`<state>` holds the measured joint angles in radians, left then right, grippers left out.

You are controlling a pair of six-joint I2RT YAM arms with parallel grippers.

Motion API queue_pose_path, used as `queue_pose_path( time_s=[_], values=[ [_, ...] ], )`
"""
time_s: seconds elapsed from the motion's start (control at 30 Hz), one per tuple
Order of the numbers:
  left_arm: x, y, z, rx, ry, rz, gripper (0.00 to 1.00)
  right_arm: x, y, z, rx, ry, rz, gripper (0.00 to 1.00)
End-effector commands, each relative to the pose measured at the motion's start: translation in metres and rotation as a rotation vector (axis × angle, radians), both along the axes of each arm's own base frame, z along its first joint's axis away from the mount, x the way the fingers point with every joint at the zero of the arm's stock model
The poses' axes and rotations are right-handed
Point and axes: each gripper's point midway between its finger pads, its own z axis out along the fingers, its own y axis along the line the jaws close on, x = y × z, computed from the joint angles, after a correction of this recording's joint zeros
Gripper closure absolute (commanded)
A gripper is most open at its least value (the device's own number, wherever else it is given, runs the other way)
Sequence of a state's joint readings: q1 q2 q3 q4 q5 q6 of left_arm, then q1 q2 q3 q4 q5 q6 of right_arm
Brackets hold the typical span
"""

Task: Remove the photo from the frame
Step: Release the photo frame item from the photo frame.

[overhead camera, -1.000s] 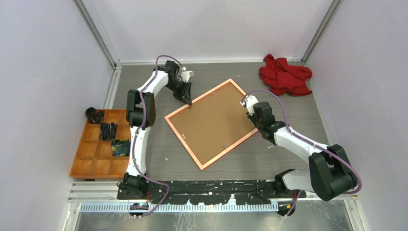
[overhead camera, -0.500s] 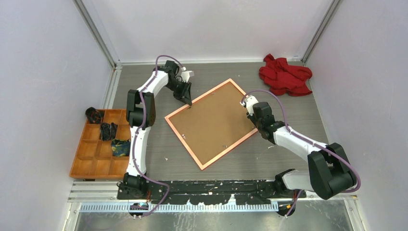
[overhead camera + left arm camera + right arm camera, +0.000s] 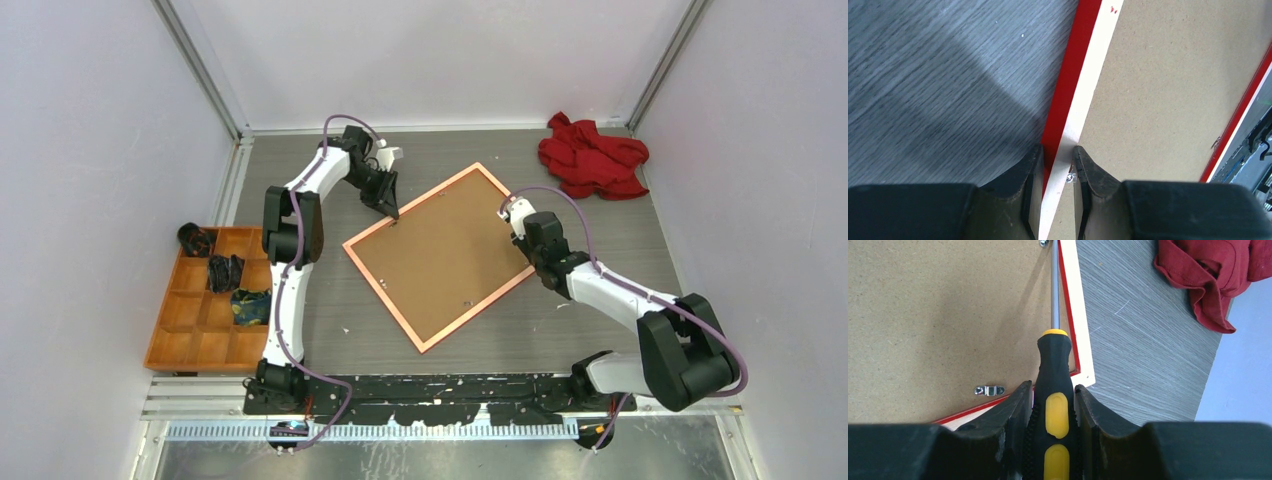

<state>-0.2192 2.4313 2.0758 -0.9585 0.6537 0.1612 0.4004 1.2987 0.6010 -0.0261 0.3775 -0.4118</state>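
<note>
Right gripper (image 3: 1052,387) clamps a screwdriver (image 3: 1051,347), shaft along the frame (image 3: 1079,330)'s rim, tip at a clip (image 3: 1043,243). Left gripper (image 3: 1055,154) pinches another rim.

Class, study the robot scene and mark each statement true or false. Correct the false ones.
1. The right gripper holds a screwdriver. True.
2. The frame lies picture side up. False: its brown backing board faces up.
3. The red cloth lies on the frame. False: it lies apart from it, at the far right corner of the table.
4. The left gripper is clamped on the frame's rim. True.
</note>
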Motion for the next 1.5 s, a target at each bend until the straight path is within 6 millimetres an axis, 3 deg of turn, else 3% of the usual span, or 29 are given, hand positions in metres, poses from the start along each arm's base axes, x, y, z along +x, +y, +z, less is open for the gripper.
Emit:
queue_pose_path(
  time_s=[0.0,1.47],
  values=[
    [0.0008,0.0159,-0.0286,0.06,0.047,0.033,0.91,0.0157,0.0073,0.0161,0.027,-0.079,-0.012,0.99],
    [0.0015,0.0172,-0.0273,0.048,0.048,0.04,0.91,0.019,0.0053,0.0156,0.002,-0.093,-0.025,0.99]
  ],
)
